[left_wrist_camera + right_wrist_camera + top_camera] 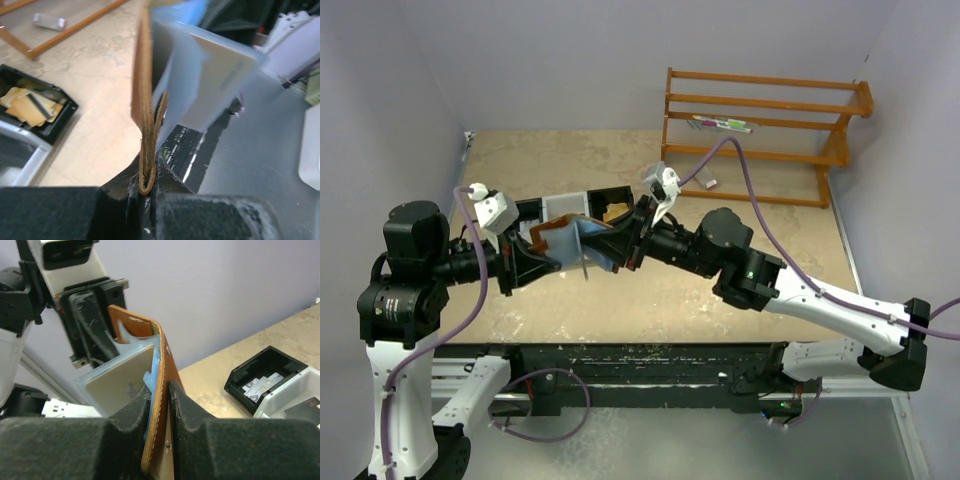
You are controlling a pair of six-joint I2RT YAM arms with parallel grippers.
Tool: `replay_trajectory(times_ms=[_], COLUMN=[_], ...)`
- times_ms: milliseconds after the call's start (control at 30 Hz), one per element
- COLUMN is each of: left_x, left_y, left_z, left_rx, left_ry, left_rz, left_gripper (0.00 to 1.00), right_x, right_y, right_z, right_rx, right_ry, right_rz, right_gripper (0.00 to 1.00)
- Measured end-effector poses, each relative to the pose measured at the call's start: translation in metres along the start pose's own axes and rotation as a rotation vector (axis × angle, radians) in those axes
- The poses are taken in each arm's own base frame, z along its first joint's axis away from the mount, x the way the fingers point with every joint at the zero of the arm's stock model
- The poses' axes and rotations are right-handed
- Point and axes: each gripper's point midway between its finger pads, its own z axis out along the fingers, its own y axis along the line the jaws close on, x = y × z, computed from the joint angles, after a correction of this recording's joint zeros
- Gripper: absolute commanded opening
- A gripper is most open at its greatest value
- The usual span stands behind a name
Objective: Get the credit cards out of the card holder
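The brown leather card holder [582, 240] hangs open above the table's middle, held between both arms. My left gripper [147, 192] is shut on one folded leather edge [142, 90] of it. From the other side, my right gripper [162, 395] is opening around the opposite leather flap [167, 365], with the snap stud just below its fingers. A pale whitish-tan credit card [120, 382] sits in the light blue lining pocket between the flaps. The same card [220, 75] sticks out of the holder in the left wrist view. In the top view the left gripper [542, 255] and right gripper [618, 245] face each other.
A black-and-white compartment tray [570, 208] lies on the table just behind the holder, with orange-yellow flat pieces [27, 105] in one black compartment. An orange wooden rack [760, 130] holding pens [723, 124] stands at the back right. Purple walls close in the left and back.
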Motion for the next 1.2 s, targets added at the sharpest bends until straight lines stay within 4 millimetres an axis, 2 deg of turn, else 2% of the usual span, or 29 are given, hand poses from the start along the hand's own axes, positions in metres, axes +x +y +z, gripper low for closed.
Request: replay_trajectory(times_ms=[133, 300, 400, 533, 667, 833, 1200], left_x=[0.0, -0.008, -0.017, -0.026, -0.025, -0.024, -0.018], left_y=[0.015, 0.013, 0.008, 0.003, 0.002, 0.0, 0.002], left_z=[-0.001, 0.002, 0.003, 0.004, 0.004, 0.002, 0.003], left_rx=[-0.083, -0.053, -0.017, 0.013, 0.019, 0.018, 0.019], left_ry=[0.005, -0.01, -0.021, -0.028, -0.024, -0.014, 0.009], left_rz=[0.007, -0.026, -0.047, -0.049, -0.058, -0.071, -0.098], left_gripper=[0.0, 0.0, 0.0, 0.0, 0.0, 0.0, 0.0], right_x=[0.002, 0.018, 0.027, 0.024, 0.023, 0.024, -0.002], right_y=[0.006, 0.011, 0.012, 0.009, 0.007, 0.005, -0.016], right_z=[-0.003, -0.011, -0.022, -0.027, -0.027, -0.023, -0.019], right_rx=[-0.026, -0.058, -0.084, -0.086, -0.082, -0.068, 0.061], right_ry=[0.013, 0.064, 0.097, 0.093, 0.094, 0.105, 0.026], right_rz=[0.012, 0.03, 0.043, 0.048, 0.047, 0.037, -0.023], right_gripper=[0.5, 0.69, 0.71, 0.7, 0.78, 0.78, 0.74])
